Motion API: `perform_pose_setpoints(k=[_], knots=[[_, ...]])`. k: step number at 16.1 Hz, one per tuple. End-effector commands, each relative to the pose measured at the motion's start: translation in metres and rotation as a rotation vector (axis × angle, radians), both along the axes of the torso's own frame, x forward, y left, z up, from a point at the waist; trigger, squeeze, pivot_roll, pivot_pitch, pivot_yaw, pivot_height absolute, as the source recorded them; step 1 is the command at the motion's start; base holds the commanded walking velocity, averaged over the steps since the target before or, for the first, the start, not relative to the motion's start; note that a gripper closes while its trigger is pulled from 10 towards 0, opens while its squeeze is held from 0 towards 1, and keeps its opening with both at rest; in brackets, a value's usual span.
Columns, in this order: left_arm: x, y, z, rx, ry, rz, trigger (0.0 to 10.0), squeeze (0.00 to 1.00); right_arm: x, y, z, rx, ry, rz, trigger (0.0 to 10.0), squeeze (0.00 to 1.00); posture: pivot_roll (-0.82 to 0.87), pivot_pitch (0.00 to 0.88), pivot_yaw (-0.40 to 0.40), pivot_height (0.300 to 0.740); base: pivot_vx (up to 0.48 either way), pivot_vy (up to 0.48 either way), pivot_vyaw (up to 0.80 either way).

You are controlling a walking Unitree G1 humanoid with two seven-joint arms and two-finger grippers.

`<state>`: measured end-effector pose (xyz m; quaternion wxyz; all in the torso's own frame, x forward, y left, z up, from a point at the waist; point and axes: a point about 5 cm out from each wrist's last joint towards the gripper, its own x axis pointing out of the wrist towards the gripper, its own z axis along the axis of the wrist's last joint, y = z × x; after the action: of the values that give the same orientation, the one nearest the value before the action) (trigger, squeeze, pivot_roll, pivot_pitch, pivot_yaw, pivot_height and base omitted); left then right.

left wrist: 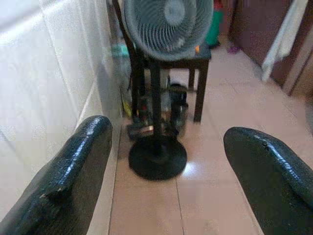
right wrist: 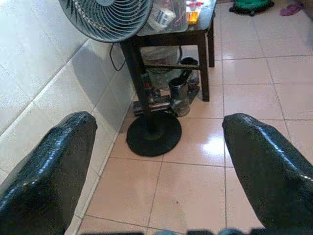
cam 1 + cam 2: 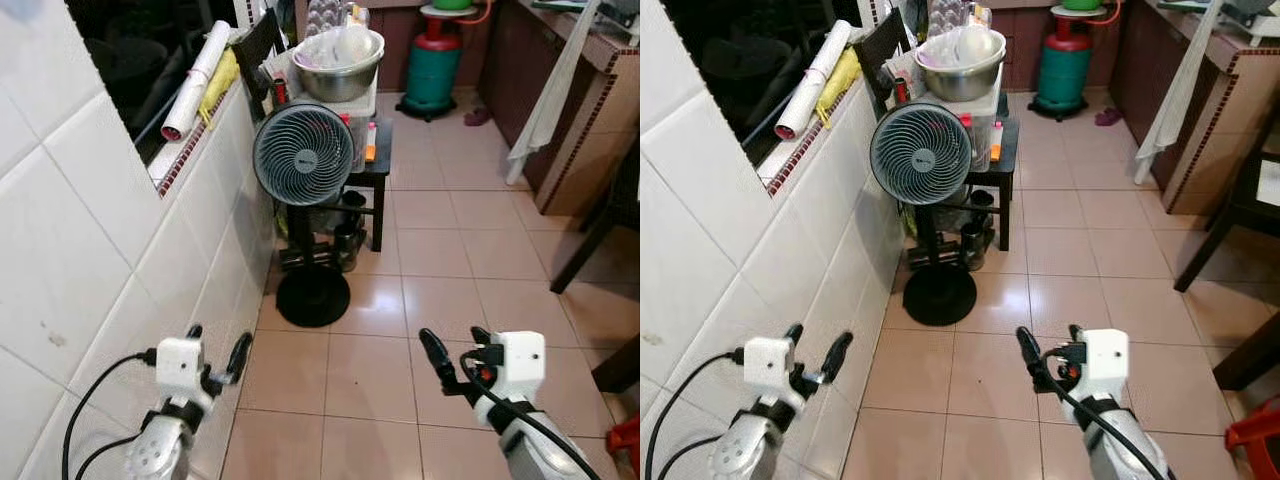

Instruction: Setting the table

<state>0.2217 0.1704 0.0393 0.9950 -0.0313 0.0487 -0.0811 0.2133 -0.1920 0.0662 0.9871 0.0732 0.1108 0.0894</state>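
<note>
Both empty tools, left [image 3: 215, 352] and right [image 3: 455, 355], spread above bare floor tiles [image 3: 350, 370].

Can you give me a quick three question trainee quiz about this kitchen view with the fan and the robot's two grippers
1. True or false: the left gripper holds a plate.
2. What stands on the floor in front of the small dark table? A) a standing fan B) a bucket C) a chair
3. What colour is the gas cylinder at the far wall?

Key:
1. False; both it and the right gripper are open and empty.
2. A, the standing fan.
3. Green.
</note>
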Motion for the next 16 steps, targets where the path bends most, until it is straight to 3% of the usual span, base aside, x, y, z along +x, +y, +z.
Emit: perform_pose_setpoints(k=[1, 3, 5, 7, 10, 12, 16], knots=[[0.003, -0.005, 0.008, -0.025, -0.014, 0.011, 10.0, 0.00, -0.001, 0.001, 0.005, 0.012, -0.001, 0.006, 10.0, 0.00, -0.09, 0.000, 0.046, 0.740, 0.000, 0.000, 0.00], [0.005, -0.012, 0.011, -0.027, -0.020, 0.014, 10.0, 0.00, 0.002, 0.007, 0.008, 0.024, 0.000, 0.013, 10.0, 0.00, -0.08, 0.000, 0.026, 0.740, 0.000, 0.000, 0.00], [0.008, -0.008, 0.014, -0.030, -0.029, 0.062, 10.0, 0.00, 0.009, 0.013, 0.011, -0.006, -0.017, 0.052, 10.0, 0.00, -0.06, 0.000, 0.002, 0.740, 0.000, 0.000, 0.00], [0.012, -0.002, 0.015, -0.029, -0.027, 0.118, 10.0, 0.00, 0.021, 0.018, 0.015, -0.033, -0.025, 0.066, 10.0, 0.00, -0.04, 0.000, -0.035, 0.740, 0.000, 0.000, 0.00], [0.017, -0.010, 0.018, -0.027, -0.026, 0.124, 10.0, 0.00, 0.035, 0.020, 0.022, -0.028, -0.035, 0.080, 10.0, 0.00, -0.03, 0.000, -0.041, 0.740, 0.000, 0.000, 0.00], [0.017, -0.010, 0.018, -0.019, -0.024, 0.112, 10.0, 0.00, 0.037, 0.018, 0.022, -0.025, -0.039, 0.049, 10.0, 0.00, -0.03, 0.000, -0.037, 0.740, 0.000, 0.000, 0.00], [0.022, -0.009, 0.019, -0.103, -0.020, 0.094, 10.0, 0.00, 0.033, 0.018, 0.017, -0.092, -0.041, 0.008, 10.0, 0.00, -0.05, 0.000, -0.012, 0.740, 0.000, 0.000, 0.00]])
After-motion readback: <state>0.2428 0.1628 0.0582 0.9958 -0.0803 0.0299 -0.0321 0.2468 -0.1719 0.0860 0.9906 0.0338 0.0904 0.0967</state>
